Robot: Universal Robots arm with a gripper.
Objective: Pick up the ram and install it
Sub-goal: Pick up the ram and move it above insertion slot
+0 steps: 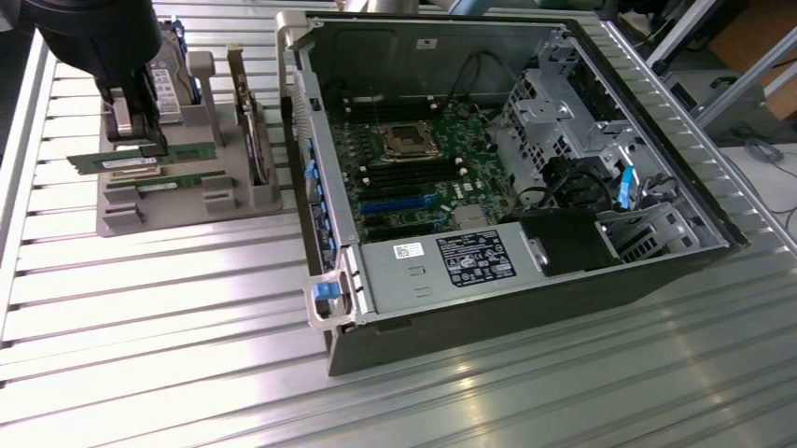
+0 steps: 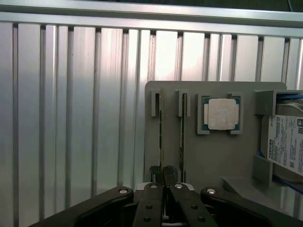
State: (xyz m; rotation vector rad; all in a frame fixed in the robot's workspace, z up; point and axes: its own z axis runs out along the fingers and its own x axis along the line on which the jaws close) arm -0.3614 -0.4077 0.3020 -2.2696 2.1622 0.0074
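Observation:
The ram (image 1: 125, 161) is a thin green stick held in my gripper above the grey holder (image 1: 187, 210) at the exterior view's left. My gripper (image 1: 140, 140) hangs straight over it with its black fingers down on the stick's upper edge. In the wrist view the ram (image 2: 161, 137) shows edge-on and runs into my gripper (image 2: 163, 177), whose fingers are shut on its near end. A second green stick (image 2: 182, 127) stands in a slot of the holder, apart from the fingers.
The holder (image 2: 213, 156) also carries a square silver processor (image 2: 221, 113) and a hard drive (image 2: 286, 144). An open computer case (image 1: 697, 233) lies at the exterior view's right, its motherboard with black memory slots (image 1: 405, 173) exposed. Ribbed aluminium table (image 1: 149, 355) surrounds both.

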